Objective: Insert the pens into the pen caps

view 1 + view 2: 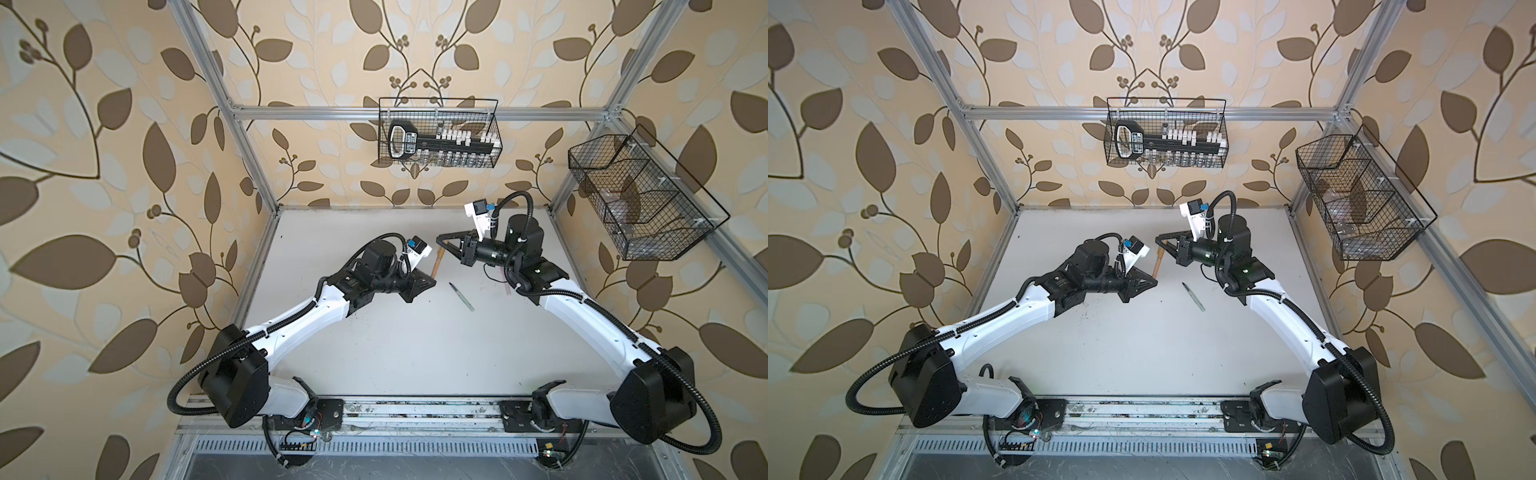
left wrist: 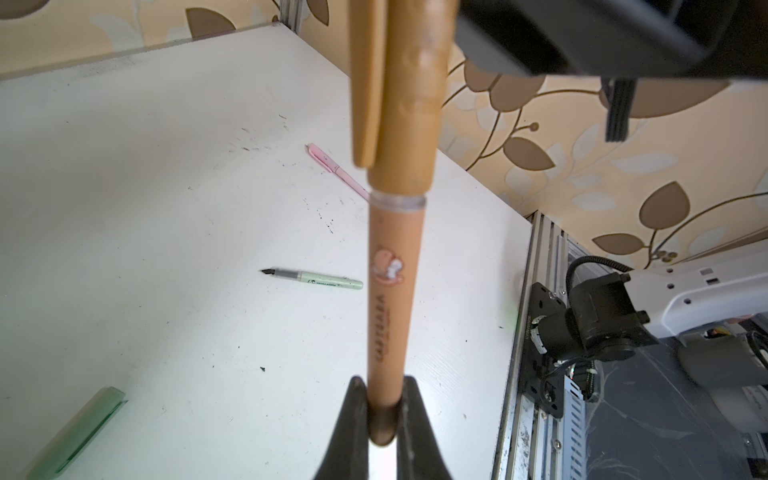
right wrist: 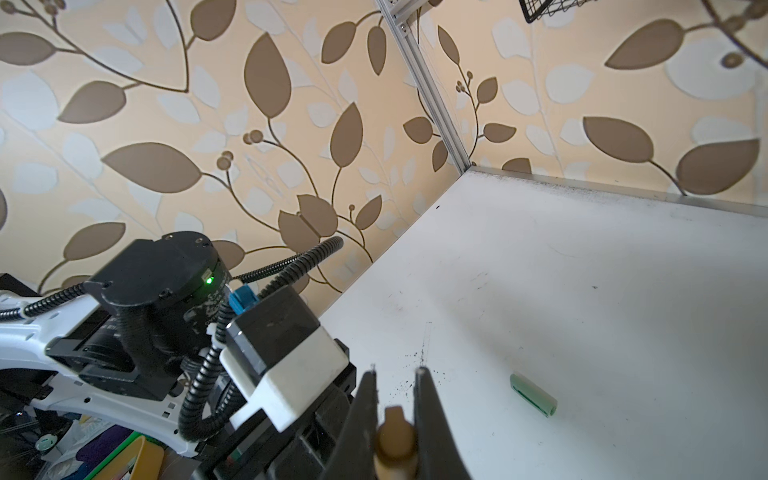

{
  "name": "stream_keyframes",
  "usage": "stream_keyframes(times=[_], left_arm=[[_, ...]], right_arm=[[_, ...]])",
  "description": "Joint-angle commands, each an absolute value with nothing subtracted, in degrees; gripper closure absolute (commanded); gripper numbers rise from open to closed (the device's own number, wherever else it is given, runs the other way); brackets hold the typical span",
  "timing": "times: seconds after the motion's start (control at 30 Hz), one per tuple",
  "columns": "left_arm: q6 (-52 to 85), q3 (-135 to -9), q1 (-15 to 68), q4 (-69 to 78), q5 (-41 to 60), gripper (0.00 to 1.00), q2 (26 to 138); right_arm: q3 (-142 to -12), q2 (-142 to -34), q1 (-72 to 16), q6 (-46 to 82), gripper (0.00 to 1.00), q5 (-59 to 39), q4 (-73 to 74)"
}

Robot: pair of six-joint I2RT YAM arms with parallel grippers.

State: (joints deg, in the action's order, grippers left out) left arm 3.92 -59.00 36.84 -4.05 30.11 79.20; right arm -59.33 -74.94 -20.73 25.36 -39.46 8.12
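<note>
Pen (image 2: 392, 299) and cap (image 2: 409, 104), both tan, hang in line above the bench (image 1: 374, 332) toward its far edge, their axis running from gripper to gripper. The left gripper (image 2: 384, 399) is pinched tight on the pen's tail and the right gripper (image 3: 397, 370) is clamped on the cap's closed end. A clear ring (image 2: 398, 203) shows at the joint, so seating looks unfinished and the push should follow that axis. Green pen (image 2: 316, 279) and green cap (image 3: 534, 394) lie well apart below

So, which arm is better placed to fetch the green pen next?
Right, probably: the green pen lies on its side, and the right gripper need only release the cap, while the left gripper holds the brown pen.
</note>
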Motion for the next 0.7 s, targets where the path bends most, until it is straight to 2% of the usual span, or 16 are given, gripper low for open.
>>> stream_keyframes(times=[0.0,0.2,0.5,0.67], left_arm=[[2.51,-66.69,33.31,7.29,29.14,1.0,77.5],[5.91,-68.73,29.25,12.31,32.78,1.0,77.83],[11.38,-71.76,28.92,20.12,41.96,1.0,81.2],[10.08,-71.85,28.93,18.58,39.41,1.0,80.61]], right_arm=[[-54.31,-74.23,-22.03,23.02,1.0,-41.6,-1.26],[-47.77,-72.48,-23.44,25.33,1.0,-38.01,-0.14],[-44.89,-74.88,-26.18,28.56,1.0,-35.9,3.34],[-44.89,-76.81,-27.75,28.55,1.0,-34.35,2.49]])
